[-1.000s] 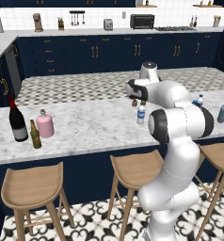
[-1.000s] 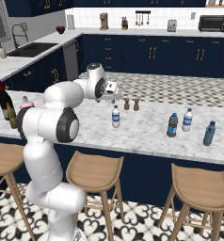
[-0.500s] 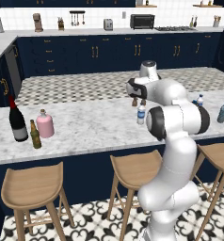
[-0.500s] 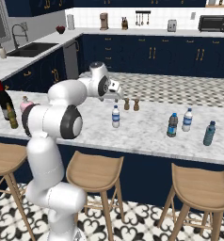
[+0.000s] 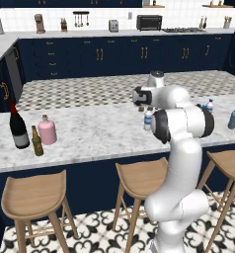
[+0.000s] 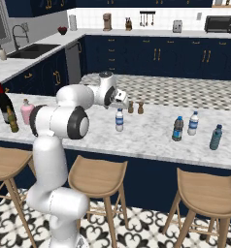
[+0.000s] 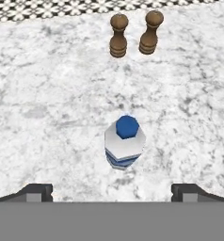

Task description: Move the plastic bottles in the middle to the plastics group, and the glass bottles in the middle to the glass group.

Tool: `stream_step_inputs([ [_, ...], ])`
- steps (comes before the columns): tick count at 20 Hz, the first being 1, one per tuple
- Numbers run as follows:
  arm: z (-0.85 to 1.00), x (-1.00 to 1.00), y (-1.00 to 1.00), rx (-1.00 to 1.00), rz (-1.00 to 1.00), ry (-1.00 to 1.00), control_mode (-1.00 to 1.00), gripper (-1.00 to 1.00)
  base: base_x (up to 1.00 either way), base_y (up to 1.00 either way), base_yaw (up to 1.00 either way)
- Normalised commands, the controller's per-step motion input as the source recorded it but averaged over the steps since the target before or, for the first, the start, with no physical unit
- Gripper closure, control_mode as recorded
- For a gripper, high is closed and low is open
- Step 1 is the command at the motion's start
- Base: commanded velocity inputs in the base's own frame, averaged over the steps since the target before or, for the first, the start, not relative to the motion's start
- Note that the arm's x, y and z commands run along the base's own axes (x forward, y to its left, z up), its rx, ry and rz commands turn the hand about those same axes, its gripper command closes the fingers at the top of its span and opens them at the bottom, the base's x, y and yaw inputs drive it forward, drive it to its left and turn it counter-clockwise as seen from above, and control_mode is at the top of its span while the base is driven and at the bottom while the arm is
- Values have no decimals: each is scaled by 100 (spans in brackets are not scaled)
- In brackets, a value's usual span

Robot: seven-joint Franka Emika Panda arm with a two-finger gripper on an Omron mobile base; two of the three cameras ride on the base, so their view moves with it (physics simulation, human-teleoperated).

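Observation:
A small water bottle [image 7: 124,142] with a blue cap and a white, blue-striped label stands upright mid-counter, also in the right base view [image 6: 119,120]. My gripper [image 7: 112,193] hovers open above and just short of it, fingertips wide apart and holding nothing; it hangs well above the bottle's top [image 6: 121,103]. The slim bottle with dark top and blue lower body [image 6: 177,129] stands next to the clear white-labelled bottle [image 6: 193,123] and the teal bottle [image 6: 216,137]. The pink bottle [image 5: 47,130] sits beside the wine bottle [image 5: 18,126] and the beer bottle [image 5: 37,142].
Two brown wooden shakers [image 7: 134,34] stand just beyond the middle bottle. Several wooden stools [image 6: 98,175] line the counter's near edge. A sink [image 6: 32,49] lies on the far left counter.
My hand has edged slightly toward the middle bottle and dipped a little. None of the bottles has moved.

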Motion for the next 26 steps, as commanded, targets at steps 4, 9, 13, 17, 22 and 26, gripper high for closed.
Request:
stream_step_inputs([
  [4, -10, 23, -3, 1, 0, 0, -100, -100, 0, 0, 0],
  [9, 0, 14, -7, 0, 0, 0, -100, -100, 0, 0, 0],
  [13, -13, 19, -6, 0, 0, 0, -100, -100, 0, 0, 0],
  [17, -31, 1, 0, 0, 0, 0, -100, -100, 0, 0, 0],
  [22, -31, 0, -1, 0, 0, 0, -100, -100, 0, 0, 0],
  [26, -21, 1, -15, 0, 0, 0, -100, -100, 0, 0, 0],
])
